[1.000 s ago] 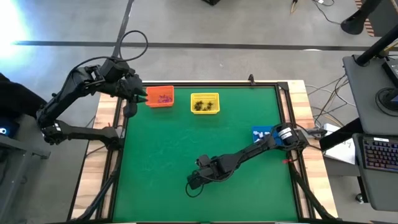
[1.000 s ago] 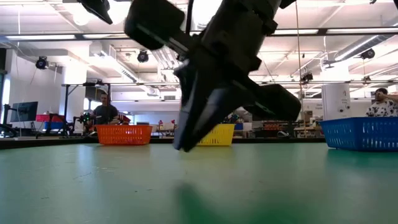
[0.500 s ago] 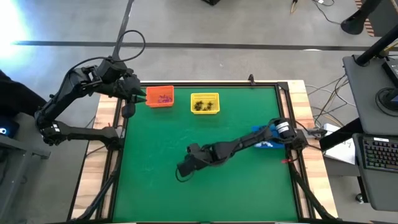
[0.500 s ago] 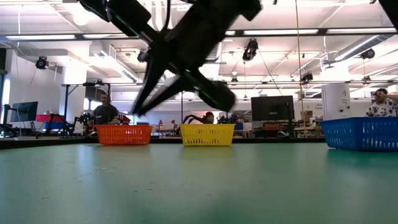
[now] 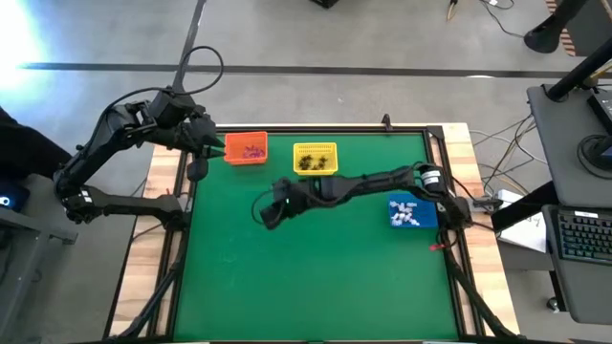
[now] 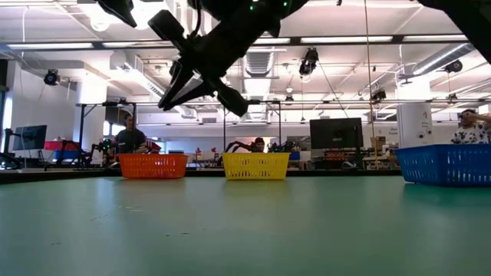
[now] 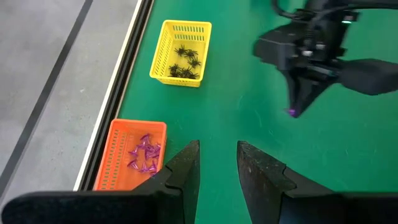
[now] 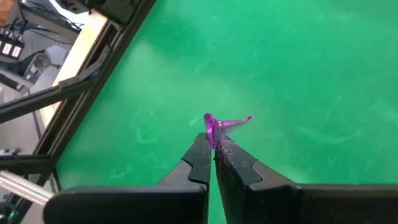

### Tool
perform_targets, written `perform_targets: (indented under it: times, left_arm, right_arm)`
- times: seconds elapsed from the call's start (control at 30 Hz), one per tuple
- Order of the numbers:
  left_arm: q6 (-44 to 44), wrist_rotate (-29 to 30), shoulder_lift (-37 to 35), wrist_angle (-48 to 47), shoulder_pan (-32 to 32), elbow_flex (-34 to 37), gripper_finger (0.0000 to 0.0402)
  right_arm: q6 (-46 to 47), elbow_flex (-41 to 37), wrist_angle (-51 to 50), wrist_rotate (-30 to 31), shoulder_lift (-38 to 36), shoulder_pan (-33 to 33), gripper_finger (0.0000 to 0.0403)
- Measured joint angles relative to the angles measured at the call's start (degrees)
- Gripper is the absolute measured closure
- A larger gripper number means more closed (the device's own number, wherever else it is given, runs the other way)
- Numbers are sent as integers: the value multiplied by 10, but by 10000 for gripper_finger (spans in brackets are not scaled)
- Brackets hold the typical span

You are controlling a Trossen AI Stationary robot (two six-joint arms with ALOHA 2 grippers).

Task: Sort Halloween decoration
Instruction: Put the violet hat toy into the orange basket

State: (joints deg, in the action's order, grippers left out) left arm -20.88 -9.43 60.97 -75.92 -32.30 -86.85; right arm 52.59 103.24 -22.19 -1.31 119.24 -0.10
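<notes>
Since a second ago the right arm has swung up the desk (image 5: 316, 277) toward the baskets. Left fingers (image 7: 217, 163) wait parted above the orange basket (image 5: 247, 149). Right fingers (image 8: 213, 151) pinch a purple trinket (image 8: 219, 126) at their tips.

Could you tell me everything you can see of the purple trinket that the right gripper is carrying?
The purple trinket is a tiny translucent piece that looks like plastic, with a rounded body and a thin arm ending in a small knob. The right gripper is shut on its body, so it hangs clear of the green table, touching nothing else. In the left wrist view it shows only as a purple speck at the fingertips.
</notes>
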Motion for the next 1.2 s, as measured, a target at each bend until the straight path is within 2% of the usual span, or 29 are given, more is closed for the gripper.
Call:
perform_targets:
  times: [0.17, 0.37, 0.57, 0.7, 0.83, 1.0, 1.2]
  left_arm:
    - [8, 0, 0, 0, 0, 0, 313]
    - [13, 0, 0, 0, 0, 0, 313]
    - [13, 0, 1, 0, 0, 0, 313]
    - [20, 0, 1, 0, 0, 0, 313]
    - [25, 1, 1, 0, 0, 0, 313]
    - [42, 1, 1, 0, 0, 0, 313]
    - [65, 14, 0, 0, 0, 0, 313]
  right_arm:
    - [-41, 3, 2, -32, 0, -37, 394]
    - [-85, 4, 5, -37, 0, -77, 394]
    - [-124, 4, 45, -37, 1, -117, 394]
    - [-128, 4, 97, -81, 16, -150, 394]
    - [-128, 8, 112, -91, 33, -177, 394]
    - [-135, 48, 118, -113, 64, -203, 394]
    - [-143, 150, 116, -164, 140, -217, 394]
